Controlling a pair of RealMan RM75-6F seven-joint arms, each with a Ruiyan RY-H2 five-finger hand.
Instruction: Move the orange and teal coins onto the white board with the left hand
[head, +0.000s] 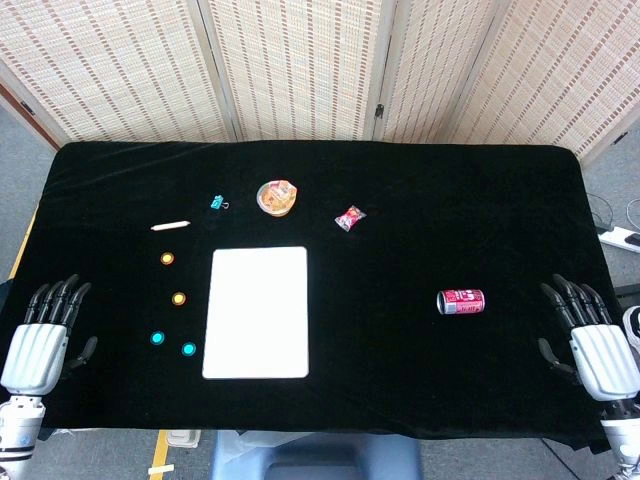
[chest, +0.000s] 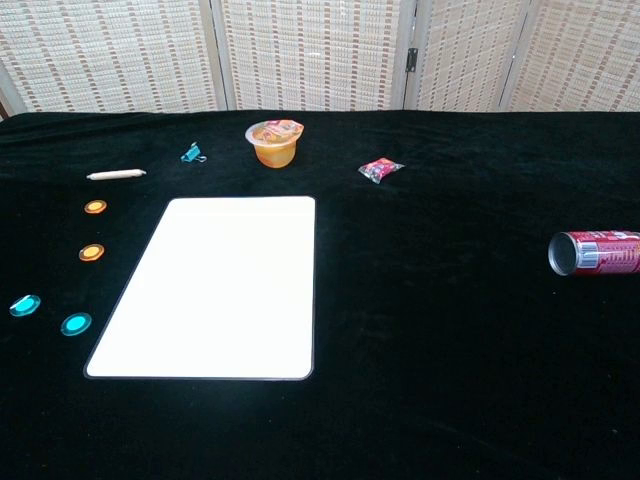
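Two orange coins (head: 167, 258) (head: 179, 298) and two teal coins (head: 157, 338) (head: 189, 349) lie on the black cloth just left of the white board (head: 256, 312). The chest view shows the same orange coins (chest: 95, 207) (chest: 91, 252), teal coins (chest: 24, 305) (chest: 76, 324) and bare white board (chest: 215, 288). My left hand (head: 40, 335) hovers at the table's front left edge, fingers spread and holding nothing, well left of the coins. My right hand (head: 596, 340) is at the front right edge, also spread and empty. Neither hand shows in the chest view.
Behind the board lie a white stick (head: 170, 226), a teal clip (head: 217, 203), an orange cup (head: 277, 197) and a red candy wrapper (head: 350, 218). A red can (head: 461, 301) lies on its side toward the right. Woven screens stand behind the table.
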